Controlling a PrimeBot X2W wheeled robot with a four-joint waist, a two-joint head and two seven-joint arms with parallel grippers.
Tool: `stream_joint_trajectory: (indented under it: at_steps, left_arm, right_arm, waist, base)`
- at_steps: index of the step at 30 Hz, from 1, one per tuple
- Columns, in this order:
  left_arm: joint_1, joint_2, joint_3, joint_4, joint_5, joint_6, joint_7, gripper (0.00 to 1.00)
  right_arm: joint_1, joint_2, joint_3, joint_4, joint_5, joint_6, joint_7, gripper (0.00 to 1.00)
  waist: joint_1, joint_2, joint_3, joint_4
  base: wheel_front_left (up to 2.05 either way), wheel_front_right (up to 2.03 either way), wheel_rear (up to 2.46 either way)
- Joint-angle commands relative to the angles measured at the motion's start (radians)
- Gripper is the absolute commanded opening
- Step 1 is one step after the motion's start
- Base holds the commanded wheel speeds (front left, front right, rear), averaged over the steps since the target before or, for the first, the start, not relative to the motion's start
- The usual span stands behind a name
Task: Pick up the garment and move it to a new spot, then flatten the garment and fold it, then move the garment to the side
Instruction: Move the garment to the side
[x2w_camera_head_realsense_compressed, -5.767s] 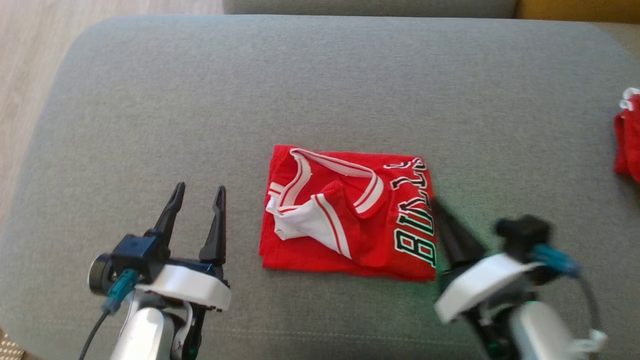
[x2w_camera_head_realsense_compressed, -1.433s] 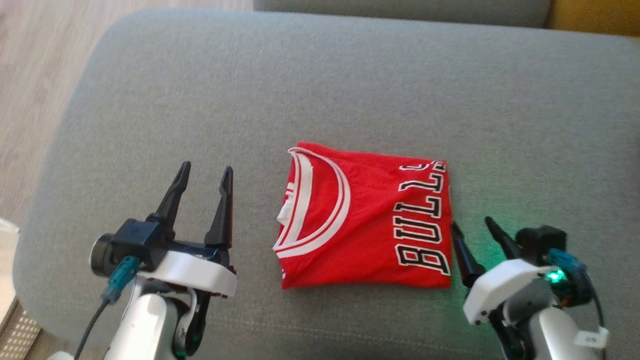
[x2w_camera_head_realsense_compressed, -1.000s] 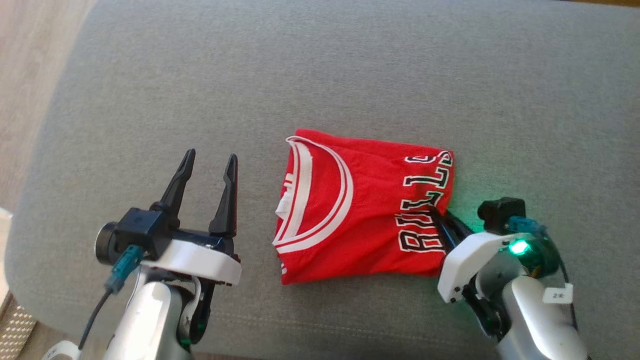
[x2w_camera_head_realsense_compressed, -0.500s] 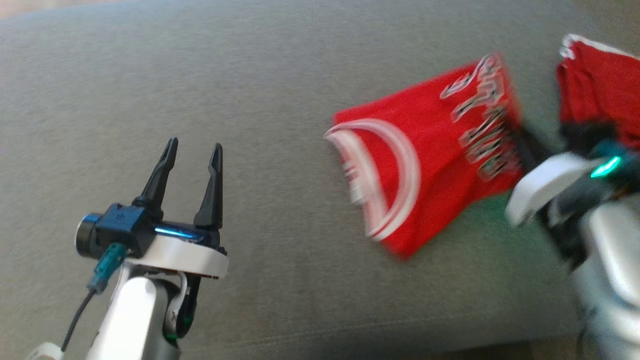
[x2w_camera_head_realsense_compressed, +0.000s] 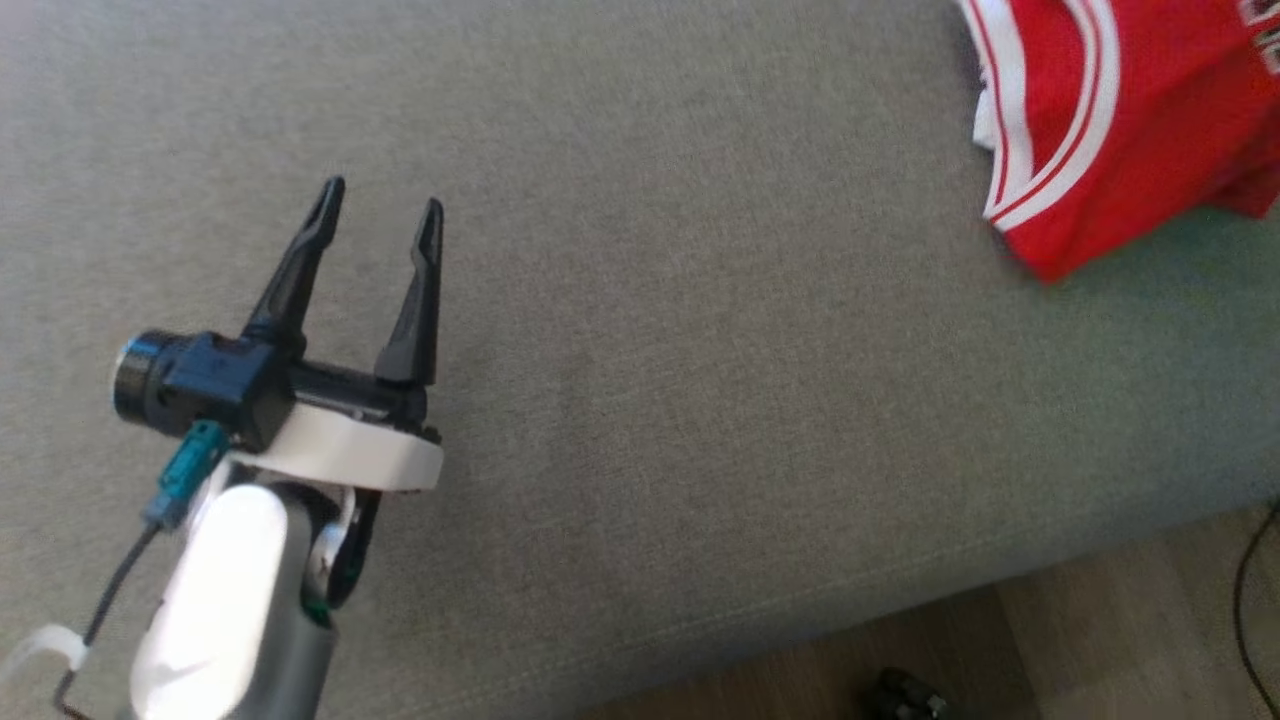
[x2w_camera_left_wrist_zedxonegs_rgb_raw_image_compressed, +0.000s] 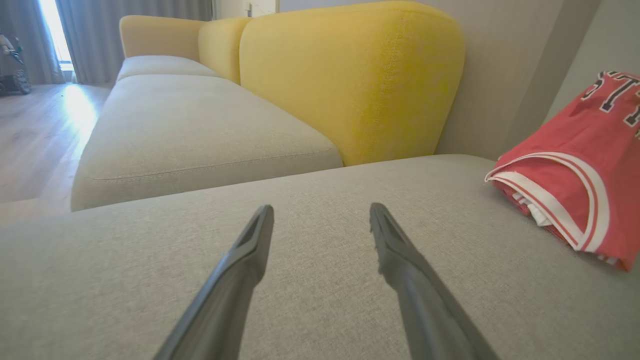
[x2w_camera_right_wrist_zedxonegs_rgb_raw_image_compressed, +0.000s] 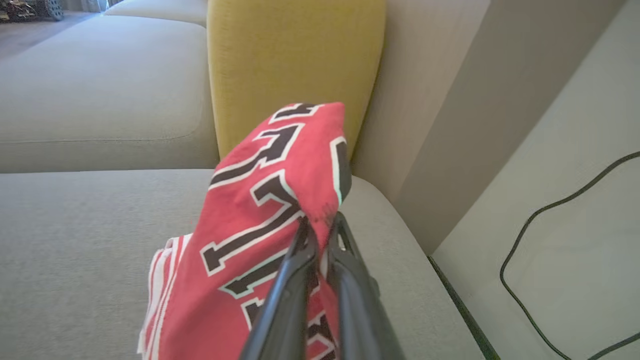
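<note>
The garment (x2w_camera_head_realsense_compressed: 1120, 110) is a folded red jersey with white trim and black lettering, at the top right corner of the head view, partly cut off by the edge. In the right wrist view my right gripper (x2w_camera_right_wrist_zedxonegs_rgb_raw_image_compressed: 320, 225) is shut on a fold of the garment (x2w_camera_right_wrist_zedxonegs_rgb_raw_image_compressed: 260, 200), which is lifted at that end and hangs down to the cushion. My left gripper (x2w_camera_head_realsense_compressed: 378, 205) stands open over bare grey cushion, far to the left of the garment. From the left wrist my left gripper (x2w_camera_left_wrist_zedxonegs_rgb_raw_image_compressed: 320, 220) holds nothing, and the garment (x2w_camera_left_wrist_zedxonegs_rgb_raw_image_compressed: 575, 165) lies off to the right.
The grey sofa cushion (x2w_camera_head_realsense_compressed: 650, 350) spans the head view; its front edge and wooden floor (x2w_camera_head_realsense_compressed: 1000, 650) show at the lower right. A yellow backrest (x2w_camera_left_wrist_zedxonegs_rgb_raw_image_compressed: 350, 75) and a beige seat (x2w_camera_left_wrist_zedxonegs_rgb_raw_image_compressed: 190, 125) stand beyond. A dark cable (x2w_camera_right_wrist_zedxonegs_rgb_raw_image_compressed: 550, 240) runs over the floor.
My right gripper closed on the garment's lettered edge and carried it to the right. The head camera has swung, so the garment now sits at the view's top right. The left gripper stayed open.
</note>
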Motion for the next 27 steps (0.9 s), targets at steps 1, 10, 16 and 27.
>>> stream_joint_trajectory:
  at_steps: [1,10,16,27]
  left_arm:
    - [-0.041,0.027,0.028,-0.044,0.008,-0.003,0.004,1.0]
    - [-0.065,0.058,0.028,-0.063,0.014,-0.008,0.022,1.0]
    - [-0.047,0.065,0.031,-0.059,0.006,-0.001,0.023,1.0]
    - [0.034,0.041,0.045,-0.031,-0.031,0.037,0.006,1.0]
  right_arm:
    - [-0.031,-0.032,-0.003,-0.026,0.01,-0.001,-0.01,0.0]
    - [-0.108,-0.023,-0.055,0.088,0.028,-0.001,-0.051,1.0]
    - [-0.065,0.007,-0.101,0.09,0.013,-0.001,-0.081,1.0]
    - [0.195,0.196,-0.061,-0.209,-0.043,-0.001,-0.18,1.0]
  waist:
    - [-0.0001,0.0,0.035,-0.024]
    - [-0.0001,0.0,0.087,-0.046]
    - [-0.0001,0.0,0.055,-0.064]
    - [-0.0001,0.0,-0.069,-0.052]
  base:
    - [0.0,0.0,0.0]
    - [0.0,0.0,0.0]
    - [0.0,0.0,0.0]
    - [0.0,0.0,0.0]
